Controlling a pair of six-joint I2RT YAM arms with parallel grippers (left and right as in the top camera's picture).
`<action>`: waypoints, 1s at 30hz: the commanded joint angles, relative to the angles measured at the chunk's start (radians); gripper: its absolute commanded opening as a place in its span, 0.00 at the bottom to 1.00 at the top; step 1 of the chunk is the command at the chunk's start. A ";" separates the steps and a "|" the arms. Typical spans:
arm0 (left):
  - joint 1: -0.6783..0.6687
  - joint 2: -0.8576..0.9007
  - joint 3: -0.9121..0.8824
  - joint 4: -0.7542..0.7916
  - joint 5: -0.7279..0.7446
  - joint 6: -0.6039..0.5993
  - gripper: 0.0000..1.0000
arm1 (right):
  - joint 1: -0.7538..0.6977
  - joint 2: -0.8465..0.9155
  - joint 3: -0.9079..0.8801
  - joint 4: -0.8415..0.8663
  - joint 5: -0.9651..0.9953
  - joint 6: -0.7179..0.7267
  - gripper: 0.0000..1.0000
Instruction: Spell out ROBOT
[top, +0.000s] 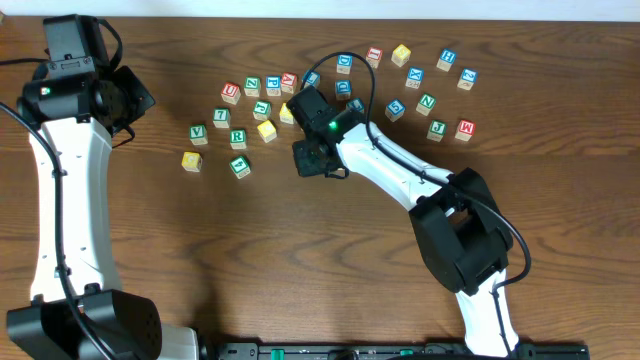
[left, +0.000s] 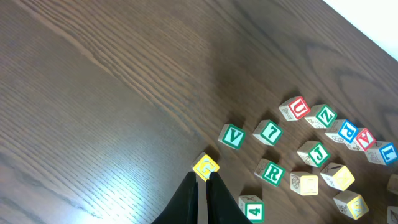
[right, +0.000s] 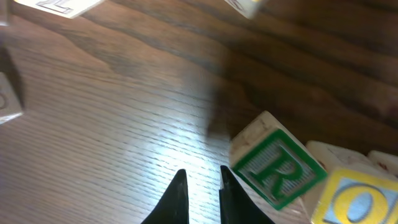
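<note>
The right gripper (right: 203, 179) hangs low over the wooden table (right: 93, 124), its fingers barely parted and holding nothing. The green R block (right: 277, 165) sits just to their right, with a yellow O block (right: 360, 202) right beside it. The left gripper (left: 199, 186) is pinched closed and empty, a yellow block (left: 206, 167) just past its tips

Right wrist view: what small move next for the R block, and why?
Probably open the right gripper wider and shift it rightward in this view, toward the green R block: the block lies beside the fingers, outside their gap, and that gap looks narrower than the block.
</note>
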 joint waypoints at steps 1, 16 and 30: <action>0.002 -0.002 -0.001 -0.004 -0.003 -0.009 0.08 | 0.016 0.011 0.013 0.018 -0.001 -0.036 0.13; 0.002 -0.002 -0.001 -0.004 -0.003 -0.009 0.08 | 0.019 0.027 0.013 0.119 0.051 -0.024 0.14; 0.002 -0.002 -0.001 -0.009 -0.003 -0.009 0.08 | 0.019 0.027 0.013 0.082 0.088 0.026 0.10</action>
